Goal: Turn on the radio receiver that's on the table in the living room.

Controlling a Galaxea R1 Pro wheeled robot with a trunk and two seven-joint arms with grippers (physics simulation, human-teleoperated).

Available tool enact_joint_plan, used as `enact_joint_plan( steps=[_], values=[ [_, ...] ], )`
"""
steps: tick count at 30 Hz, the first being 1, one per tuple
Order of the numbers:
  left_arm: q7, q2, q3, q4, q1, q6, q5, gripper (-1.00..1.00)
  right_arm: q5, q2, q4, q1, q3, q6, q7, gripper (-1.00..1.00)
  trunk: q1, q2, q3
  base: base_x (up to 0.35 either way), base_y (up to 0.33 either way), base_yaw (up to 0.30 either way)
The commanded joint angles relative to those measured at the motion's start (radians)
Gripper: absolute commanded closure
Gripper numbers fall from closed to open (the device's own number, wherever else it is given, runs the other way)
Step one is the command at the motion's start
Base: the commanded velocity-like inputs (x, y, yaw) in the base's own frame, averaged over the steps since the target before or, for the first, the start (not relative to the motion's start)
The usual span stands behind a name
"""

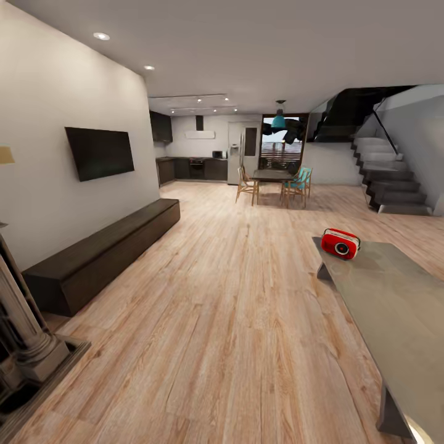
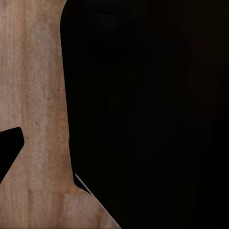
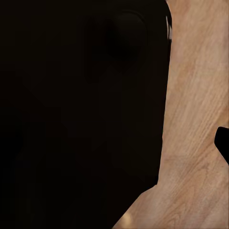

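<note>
The radio receiver [image 1: 340, 243], a small bright-red box with a white band and a round dark dial, stands on the far corner of the low grey table [image 1: 394, 296] at the right of the head view. The living room's light wood floor [image 1: 234, 296] stretches ahead between me and the table. In the left wrist view a large black shape [image 2: 152, 114] hangs over wood floor [image 2: 38, 95], with one dark tip [image 2: 9, 148] at the frame's edge. The right wrist view is alike: a black bulk [image 3: 81, 114], floor [image 3: 195, 119], a dark tip [image 3: 223, 145]. Neither wrist view lets me read the jaws.
A long dark bench [image 1: 105, 246] runs along the left wall under a wall television [image 1: 100, 152]. A stone column base [image 1: 24, 327] stands at the near left. Farther back are a dark dining table with chairs [image 1: 271, 176], a kitchen and stairs [image 1: 394, 182].
</note>
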Motion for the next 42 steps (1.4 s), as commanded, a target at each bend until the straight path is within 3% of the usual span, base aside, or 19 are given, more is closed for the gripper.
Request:
enact_joint_plan(
  steps=[1, 13, 42],
  values=[
    [-0.003, -0.001, 0.001, -0.005, 0.001, 0.000, 0.001, -1.00, 0.001, -0.001, 0.000, 0.000, 0.001, -0.003, 0.003, -1.00, 0.000, 0.000, 0.000, 0.000, 0.000, 0.000],
    [-0.003, -0.003, 0.003, -0.047, 0.001, -0.003, 0.003, -1.00, 0.000, 0.000, 0.000, -0.002, 0.000, -0.011, 0.002, -1.00, 0.000, 0.000, 0.000, 0.000, 0.000, 0.000],
    [-0.003, -0.004, 0.002, -0.051, 0.001, -0.003, 0.003, -1.00, 0.000, 0.000, 0.000, -0.002, -0.001, -0.012, 0.001, -1.00, 0.000, 0.000, -0.008, 0.004, 0.000, 0.000]
  ],
)
